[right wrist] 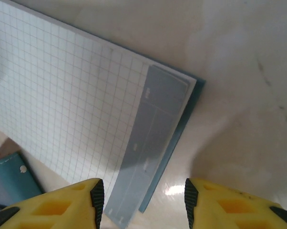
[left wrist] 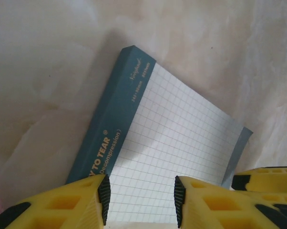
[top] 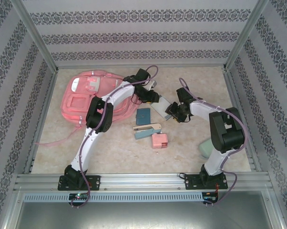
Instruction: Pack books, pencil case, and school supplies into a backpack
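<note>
Two jaw pairs apart, nothing clamped — left gripper [left wrist: 139,200] at one end of pad [left wrist: 172,143], right gripper [right wrist: 143,200] at other. Pad on table [top: 110,152], right of backpack [top: 86,98]. Pickup judged not yet done; next, thin edge to be pinched and lifted

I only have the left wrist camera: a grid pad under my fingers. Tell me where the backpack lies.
Observer: The pink backpack lies at the far left of the table, to the left of the grid pad.
Operator: Report the right gripper.
Observer: The right gripper is open, above the end of the pad that has the grey strip.
Operator: Name what lies nearest the pad.
Observer: A teal square pouch lies close beside the pad, on its near left.
</note>
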You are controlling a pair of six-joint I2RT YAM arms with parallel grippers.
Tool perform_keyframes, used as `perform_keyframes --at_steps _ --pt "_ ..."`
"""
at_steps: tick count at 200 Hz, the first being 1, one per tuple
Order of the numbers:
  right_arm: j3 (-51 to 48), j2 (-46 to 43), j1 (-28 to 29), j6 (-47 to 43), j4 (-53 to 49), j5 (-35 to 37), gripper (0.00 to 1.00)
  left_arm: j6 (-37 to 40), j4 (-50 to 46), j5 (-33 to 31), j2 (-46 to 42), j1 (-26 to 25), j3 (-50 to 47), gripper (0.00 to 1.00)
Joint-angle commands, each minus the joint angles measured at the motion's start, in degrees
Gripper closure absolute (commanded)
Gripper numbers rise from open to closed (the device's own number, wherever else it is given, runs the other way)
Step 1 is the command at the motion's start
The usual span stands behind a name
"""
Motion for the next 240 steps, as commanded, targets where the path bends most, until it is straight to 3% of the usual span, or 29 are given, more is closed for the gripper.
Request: perform_keyframes --at_steps 1,77,207,240 --pt "2.8 2.8 0.1 0.0 1.2 0.0 0.5 1.8 -3.0 -2.4 0.9 -0.2 1.4 0.57" --pt "7.1 5.9 -1.6 -5.1 -2.3 3.7 0.63 -1.4 2.6 -2.6 -4.6 0.7 -0.8 0.57" --pt "11.3 9.2 -1.7 -6.9 -4.1 2.4 0.62 -1.0 -4.9 -11.8 1.5 0.6 0.1 0.56" --pt "11.9 9.7 -1.4 -7.3 -3.8 1.7 0.61 -1.2 -3.7 -4.3 2.0 0.1 -0.4 0.57"
